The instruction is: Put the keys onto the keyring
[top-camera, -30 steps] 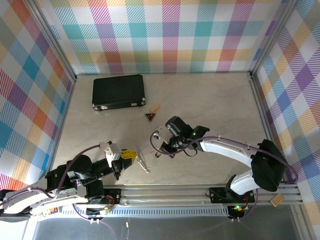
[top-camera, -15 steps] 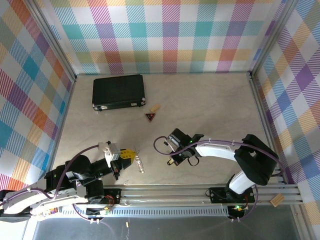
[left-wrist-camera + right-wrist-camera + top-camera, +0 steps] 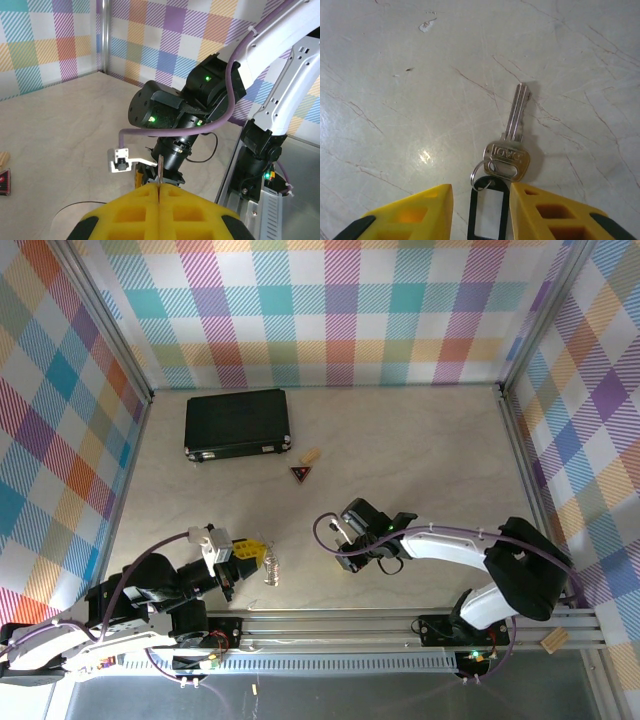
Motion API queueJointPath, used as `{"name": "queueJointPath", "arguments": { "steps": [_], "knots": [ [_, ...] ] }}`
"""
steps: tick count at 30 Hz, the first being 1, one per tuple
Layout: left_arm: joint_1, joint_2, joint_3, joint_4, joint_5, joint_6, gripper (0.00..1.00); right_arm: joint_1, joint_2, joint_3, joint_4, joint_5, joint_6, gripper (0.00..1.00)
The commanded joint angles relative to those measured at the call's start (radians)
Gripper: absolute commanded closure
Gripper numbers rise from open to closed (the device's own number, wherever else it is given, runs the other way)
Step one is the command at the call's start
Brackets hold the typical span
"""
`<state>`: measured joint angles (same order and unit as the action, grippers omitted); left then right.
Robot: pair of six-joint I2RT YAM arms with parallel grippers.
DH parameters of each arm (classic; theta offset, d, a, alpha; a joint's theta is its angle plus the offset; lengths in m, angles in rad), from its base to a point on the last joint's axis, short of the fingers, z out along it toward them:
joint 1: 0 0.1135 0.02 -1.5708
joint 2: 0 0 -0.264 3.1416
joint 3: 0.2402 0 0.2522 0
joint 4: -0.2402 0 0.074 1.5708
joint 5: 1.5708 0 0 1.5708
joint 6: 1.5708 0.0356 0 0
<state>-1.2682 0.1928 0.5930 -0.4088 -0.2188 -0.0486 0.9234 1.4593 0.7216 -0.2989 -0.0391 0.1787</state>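
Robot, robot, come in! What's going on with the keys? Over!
Left gripper shut on keys. Right gripper open, keyring lying between its jaws. Nothing blocking.

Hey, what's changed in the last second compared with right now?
The right hand drew back toward the near edge and opened. The keyring, with its dark tag and one key, now lies on the table between its fingers. The left hand stayed almost still while the keys it grips swung. Unchanged: that grip, the black case, the red trinket.
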Motion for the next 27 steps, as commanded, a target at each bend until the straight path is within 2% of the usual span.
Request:
{"name": "queueJointPath", "arguments": {
  "steps": [1, 10, 27],
  "knots": [
    [-0.002, -0.016, -0.004, 0.029, 0.002, 0.001, 1.0, -0.003, -0.039, 0.009, -0.054, -0.02, -0.008, 0.65],
    [-0.002, -0.019, -0.008, 0.031, -0.001, 0.002, 1.0, -0.008, -0.028, 0.083, -0.148, -0.053, -0.061, 0.65],
    [-0.001, -0.038, -0.015, 0.028, -0.009, 0.001, 1.0, -0.003, 0.137, 0.204, -0.194, -0.047, -0.1, 0.74]
  ]
}}
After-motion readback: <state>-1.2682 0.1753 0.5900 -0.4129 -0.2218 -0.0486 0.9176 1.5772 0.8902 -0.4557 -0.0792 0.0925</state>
